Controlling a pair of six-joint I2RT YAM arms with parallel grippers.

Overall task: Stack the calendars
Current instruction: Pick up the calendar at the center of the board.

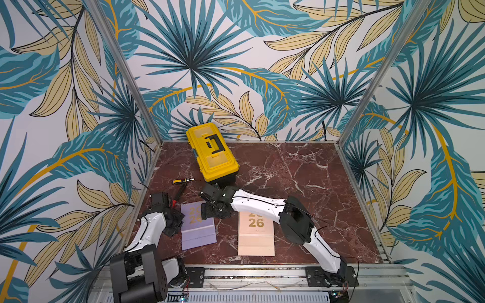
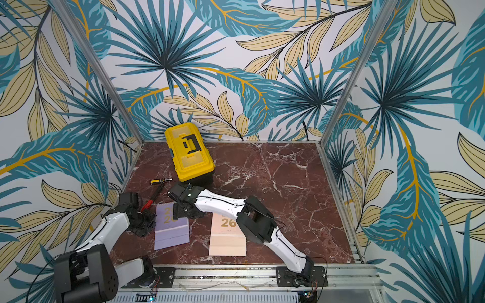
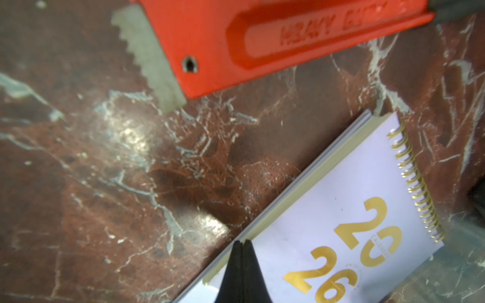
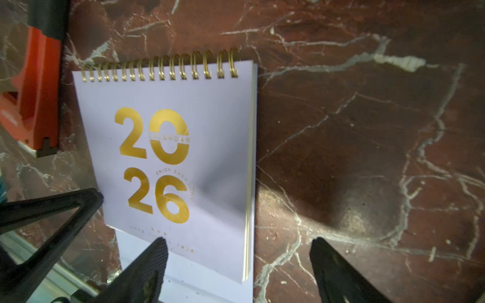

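Two calendars lie flat on the marble table in both top views. The lilac calendar [image 1: 198, 230] [image 2: 172, 232] has a gold "2026" cover and a gold spiral, and its edge looks thick and layered in the left wrist view [image 3: 341, 210]. The pale peach calendar [image 1: 256, 237] [image 2: 227, 242] lies to its right, its top hidden under my right arm. My left gripper [image 3: 242, 242] [image 1: 175, 223] is shut and empty, its tips at the lilac calendar's left edge. My right gripper [image 4: 238, 244] [image 1: 209, 213] hangs open over the lilac calendar [image 4: 168, 147], astride its right edge and holding nothing.
A yellow toolbox [image 1: 212, 152] stands at the back of the table. A yellow-and-black screwdriver [image 1: 183, 181] and a red hacksaw [image 1: 178, 195] [image 3: 262, 39] lie just behind the lilac calendar. Patterned walls close in three sides.
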